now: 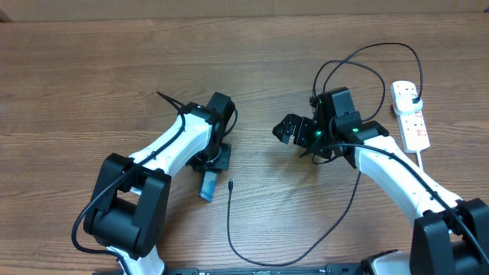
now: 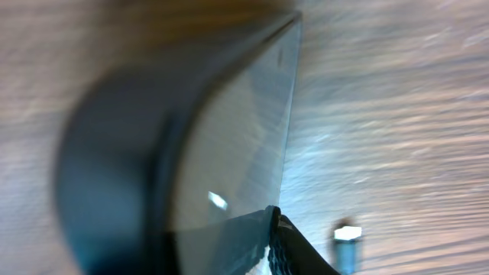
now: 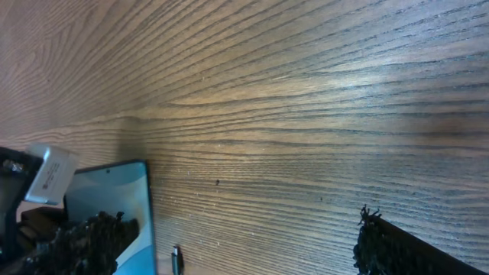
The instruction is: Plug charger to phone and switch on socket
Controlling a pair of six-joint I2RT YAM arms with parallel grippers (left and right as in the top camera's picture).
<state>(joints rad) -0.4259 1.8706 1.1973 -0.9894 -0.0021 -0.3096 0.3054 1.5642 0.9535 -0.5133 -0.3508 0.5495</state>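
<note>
Left fingers (image 2: 294,248) are pinching the phone (image 1: 207,187), with the charger (image 1: 229,221) tip lying on the desk (image 1: 76,76) just beside them. Right fingers (image 3: 397,248) are hovering spread wide, and the socket (image 1: 411,118) is sitting well apart from them.

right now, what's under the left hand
The phone: only its lit blue end pokes out from beneath the left hand. The rest of it is covered from overhead, but my left wrist view shows the hand closing on it.

No legible text; only unreadable small print on a white tag (image 3: 50,175) beside the phone (image 3: 114,200)
</note>
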